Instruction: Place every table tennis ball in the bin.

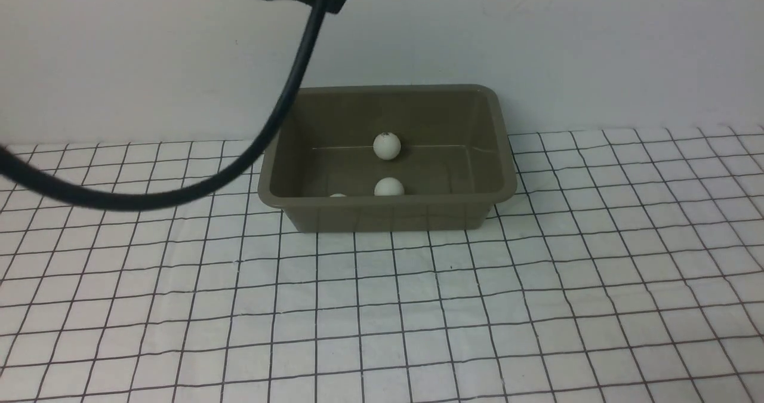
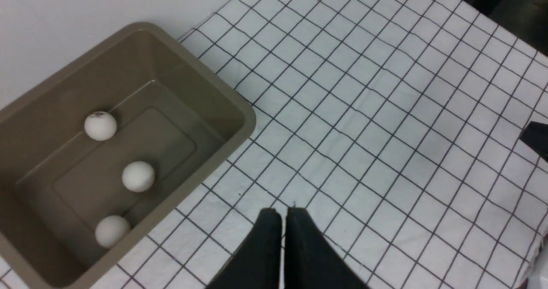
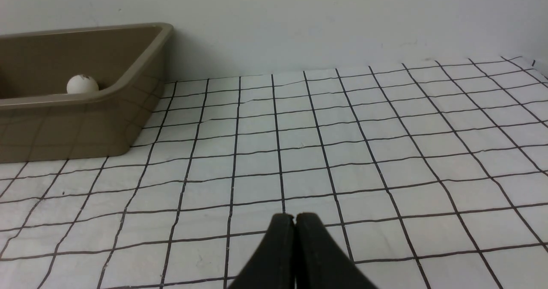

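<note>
One ball [image 2: 100, 126] carries a small dark printed mark on its top, but the print is too small to read. The front view shows the same mark as a dark speck on the ball [image 1: 387, 146] lying toward the far wall of the bin [image 1: 382, 201]. The other two balls show no mark from these angles.

All three balls are small, round, white and matte. The bin is a rectangular olive-brown plastic tub with rounded corners, a flared rim and sloping walls; a raised rectangular panel is moulded into its floor. It stands on the bench [image 1: 537, 307], which is covered by a white cloth printed with a black grid, close to the pale back wall.

All three balls lie inside the bin [image 2: 239, 109], apart from one another. The marked one sits near the far wall, a second ball [image 2: 138, 176] rests near the middle of the floor, and the third ball [image 2: 112, 231] lies against the near wall. From the front, the third ball [image 1: 338, 195] barely peeks over the near rim.

The left hand [image 2: 284, 214] is closed and empty, its fingers pressed together, above the cloth just beside the bin. The right hand [image 3: 295, 217] is likewise closed and empty, low over the cloth, well apart from the bin [image 3: 128, 122]. A black cable [image 1: 280, 110] sweeps across the left of the front view.
</note>
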Action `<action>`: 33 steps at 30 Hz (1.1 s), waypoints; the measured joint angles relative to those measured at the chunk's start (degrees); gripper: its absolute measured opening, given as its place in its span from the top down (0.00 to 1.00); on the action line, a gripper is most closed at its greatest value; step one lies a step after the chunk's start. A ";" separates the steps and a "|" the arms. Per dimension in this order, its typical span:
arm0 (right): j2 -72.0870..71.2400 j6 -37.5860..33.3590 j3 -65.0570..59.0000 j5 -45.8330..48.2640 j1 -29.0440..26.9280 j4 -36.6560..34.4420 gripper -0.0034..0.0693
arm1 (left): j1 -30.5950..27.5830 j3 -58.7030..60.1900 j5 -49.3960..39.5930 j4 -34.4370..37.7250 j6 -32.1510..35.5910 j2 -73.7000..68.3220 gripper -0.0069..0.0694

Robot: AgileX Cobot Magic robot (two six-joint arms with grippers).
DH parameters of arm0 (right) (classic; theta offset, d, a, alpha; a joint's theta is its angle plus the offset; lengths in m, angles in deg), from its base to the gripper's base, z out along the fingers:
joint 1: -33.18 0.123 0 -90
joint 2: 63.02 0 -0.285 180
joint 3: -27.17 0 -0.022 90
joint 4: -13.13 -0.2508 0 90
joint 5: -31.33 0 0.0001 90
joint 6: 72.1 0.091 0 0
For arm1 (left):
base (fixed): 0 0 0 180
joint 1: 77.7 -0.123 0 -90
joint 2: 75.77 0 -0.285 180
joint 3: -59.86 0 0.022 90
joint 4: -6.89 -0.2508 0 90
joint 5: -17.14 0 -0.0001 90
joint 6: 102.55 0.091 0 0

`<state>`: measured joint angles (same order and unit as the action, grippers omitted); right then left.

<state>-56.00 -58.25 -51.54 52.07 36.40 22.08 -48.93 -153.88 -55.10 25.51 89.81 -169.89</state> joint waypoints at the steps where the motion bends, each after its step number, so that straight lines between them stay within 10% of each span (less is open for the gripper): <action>1: 0.00 0.00 0.00 0.00 0.00 0.00 0.98 | 0.00 0.00 0.00 -0.57 0.00 -0.25 0.92; 22: 0.00 0.79 0.00 0.00 0.00 0.00 0.98 | -2.97 14.69 6.23 -44.21 -20.82 20.69 0.92; 33: 0.00 0.91 0.00 0.00 0.00 0.00 0.98 | -26.08 52.12 24.36 -46.41 -37.93 46.22 0.92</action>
<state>-56.00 -57.34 -51.54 52.07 36.40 22.08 -75.00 -101.76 -30.74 -20.90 51.88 -123.68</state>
